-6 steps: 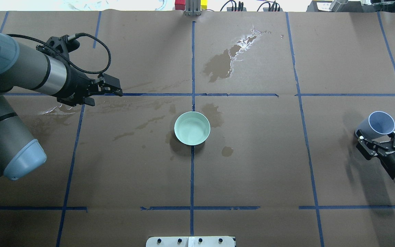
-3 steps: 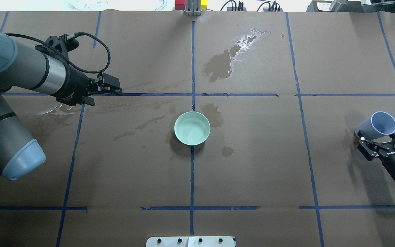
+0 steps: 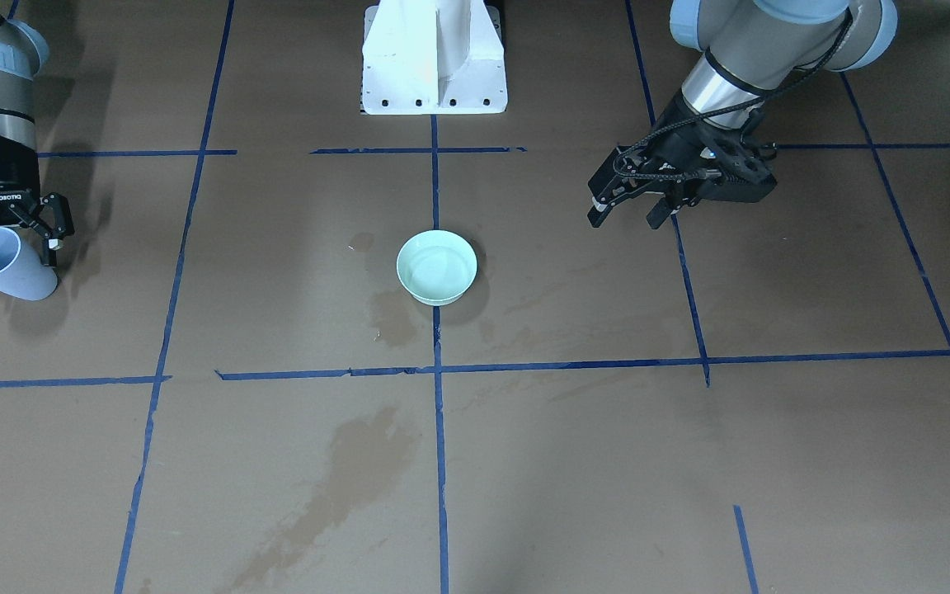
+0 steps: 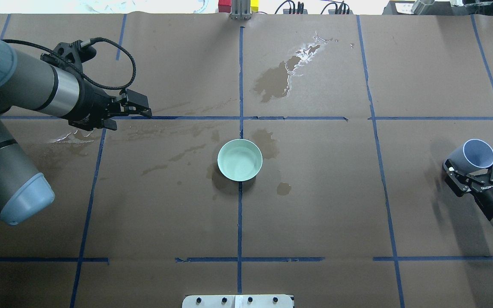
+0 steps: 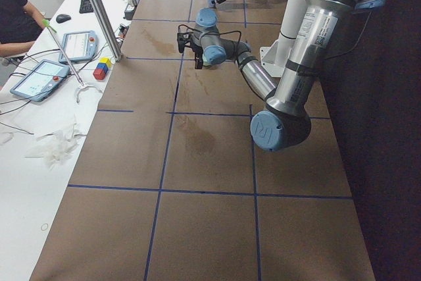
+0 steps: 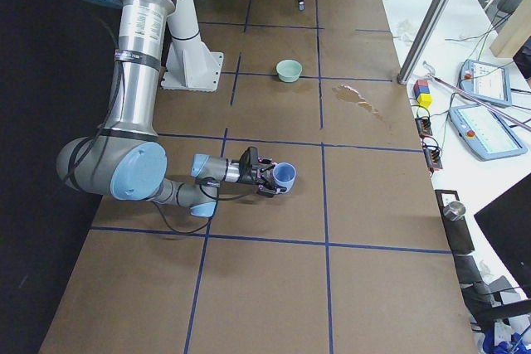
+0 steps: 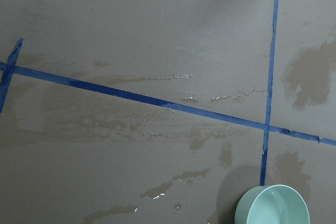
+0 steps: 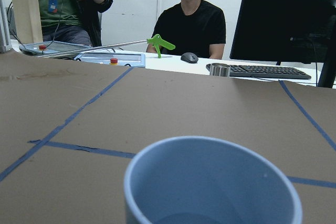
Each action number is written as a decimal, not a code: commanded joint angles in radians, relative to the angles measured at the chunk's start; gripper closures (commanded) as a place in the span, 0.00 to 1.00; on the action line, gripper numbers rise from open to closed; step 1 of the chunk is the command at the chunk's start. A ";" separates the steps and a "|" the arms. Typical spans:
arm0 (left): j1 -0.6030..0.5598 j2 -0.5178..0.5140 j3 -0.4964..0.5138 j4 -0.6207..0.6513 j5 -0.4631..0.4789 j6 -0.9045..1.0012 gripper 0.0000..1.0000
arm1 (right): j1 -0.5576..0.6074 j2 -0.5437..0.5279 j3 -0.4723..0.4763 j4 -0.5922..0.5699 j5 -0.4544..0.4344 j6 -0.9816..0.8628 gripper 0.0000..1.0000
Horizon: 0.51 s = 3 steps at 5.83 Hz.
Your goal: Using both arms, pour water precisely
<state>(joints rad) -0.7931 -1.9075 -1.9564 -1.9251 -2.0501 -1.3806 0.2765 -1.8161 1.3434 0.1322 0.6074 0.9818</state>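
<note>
Two arms of mine are out over the brown paper-covered table (image 4: 315,214), and I place everything against the pale green bowl (image 4: 239,160) that sits at the middle, on a blue tape line. Well to the left of the bowl and a little beyond it, my left gripper (image 4: 137,108) hangs above the paper, its fingers pointing toward the bowl's side of the table; they stand wide apart with nothing between them. Under that gripper and trailing toward the bowl lie thin glossy streaks and dark damp patches (image 7: 173,129). My left wrist camera catches the bowl low in its corner. The bowl itself stands upright, and I see a faint sheen of water (image 3: 435,266) inside it. Small dark stains (image 4: 283,188) lie just beside the bowl, and a larger wet stain (image 4: 278,79) with a shiny edge lies beyond it, a bit to the right. Far to the right of the bowl, near the table's edge, my right gripper (image 4: 471,173) is open around a pale blue cup (image 4: 473,155), which is upright, its mouth turned up. My right wrist camera looks into the cup; whether it holds liquid I cannot tell.
</note>
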 commanded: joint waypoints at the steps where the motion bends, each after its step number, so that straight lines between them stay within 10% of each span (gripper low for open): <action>1: -0.002 0.015 -0.013 0.000 -0.001 0.000 0.00 | 0.009 0.009 -0.003 0.000 0.002 -0.002 0.03; 3: -0.002 0.015 -0.013 0.000 -0.001 0.000 0.00 | 0.010 0.011 -0.004 0.001 0.003 0.000 0.17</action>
<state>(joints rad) -0.7945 -1.8936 -1.9690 -1.9251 -2.0509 -1.3806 0.2860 -1.8067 1.3403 0.1324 0.6101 0.9806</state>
